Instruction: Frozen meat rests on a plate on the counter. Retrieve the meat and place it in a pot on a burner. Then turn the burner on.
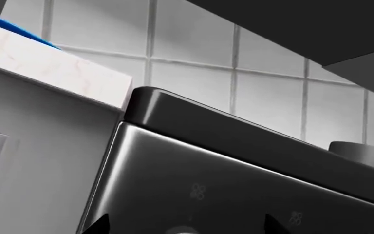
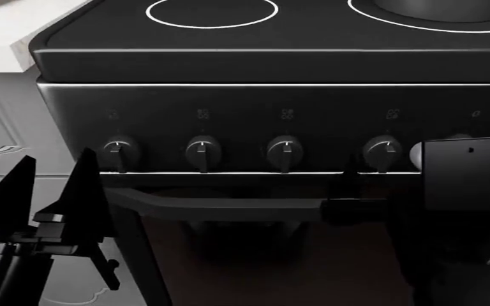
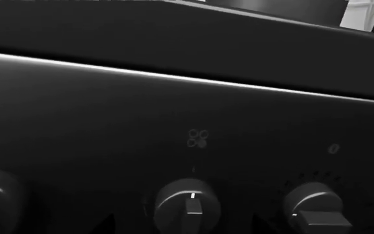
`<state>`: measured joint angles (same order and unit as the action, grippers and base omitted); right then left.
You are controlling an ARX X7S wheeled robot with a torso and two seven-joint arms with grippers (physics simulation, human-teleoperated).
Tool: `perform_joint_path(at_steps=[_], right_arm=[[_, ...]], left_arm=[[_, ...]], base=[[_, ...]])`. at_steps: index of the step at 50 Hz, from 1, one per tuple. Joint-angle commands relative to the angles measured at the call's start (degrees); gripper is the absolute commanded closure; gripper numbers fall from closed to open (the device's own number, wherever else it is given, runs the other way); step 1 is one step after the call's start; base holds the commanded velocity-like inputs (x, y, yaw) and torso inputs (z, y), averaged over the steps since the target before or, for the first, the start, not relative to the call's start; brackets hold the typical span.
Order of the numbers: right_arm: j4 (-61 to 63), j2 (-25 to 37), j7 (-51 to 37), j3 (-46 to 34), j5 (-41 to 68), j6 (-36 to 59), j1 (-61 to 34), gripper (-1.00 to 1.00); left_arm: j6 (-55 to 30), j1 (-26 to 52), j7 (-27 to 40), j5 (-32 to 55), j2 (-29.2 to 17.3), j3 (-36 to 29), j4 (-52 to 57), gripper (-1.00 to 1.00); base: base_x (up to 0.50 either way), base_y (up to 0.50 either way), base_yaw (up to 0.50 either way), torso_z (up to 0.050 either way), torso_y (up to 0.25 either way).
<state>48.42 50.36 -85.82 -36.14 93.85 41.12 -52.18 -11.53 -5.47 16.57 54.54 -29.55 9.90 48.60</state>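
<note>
The dark pot [image 2: 436,6] stands on the right burner ring [image 2: 372,18] of the black cooktop, cut off by the top of the head view. Its inside does not show. A second burner ring [image 2: 211,13] is bare. A sliver of the blue plate [image 1: 11,23] lies on the white counter [image 1: 50,68]. The meat is out of view. My left gripper [image 2: 49,191] is open and empty, low in front of the cabinet left of the stove. My right gripper [image 3: 181,225] is open, its faint tips on either side of a burner knob [image 3: 187,204], not closed on it.
The stove front has a row of knobs [image 2: 202,152] above a dark oven handle [image 2: 228,207]. An oven knob [image 3: 313,210] sits to the right of the burner knob. My right wrist housing [image 2: 466,185] hides the rightmost knob. A tiled wall [image 1: 194,44] stands behind the stove.
</note>
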Motion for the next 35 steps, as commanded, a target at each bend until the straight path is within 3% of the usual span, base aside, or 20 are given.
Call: perform_joint_path(at_steps=[1,35], right_arm=[[-2.7,0.2,1.6,-0.4,0.8,0.2,-0.2,-1.0],[-8.7,-0.4,6.3,-1.1,-1.7,-0.3,0.8,-1.0]], left_arm=[[0.1,0.1,-0.1,-0.1,0.0,-0.4,-0.7,-1.0],[0.2,0.5,0.0,-0.5,0.0,-1.4,-1.9,-1.0]], base=[[0.0,0.0,0.0,0.0,0.0],[0.0,0.0,0.0,0.0,0.0]])
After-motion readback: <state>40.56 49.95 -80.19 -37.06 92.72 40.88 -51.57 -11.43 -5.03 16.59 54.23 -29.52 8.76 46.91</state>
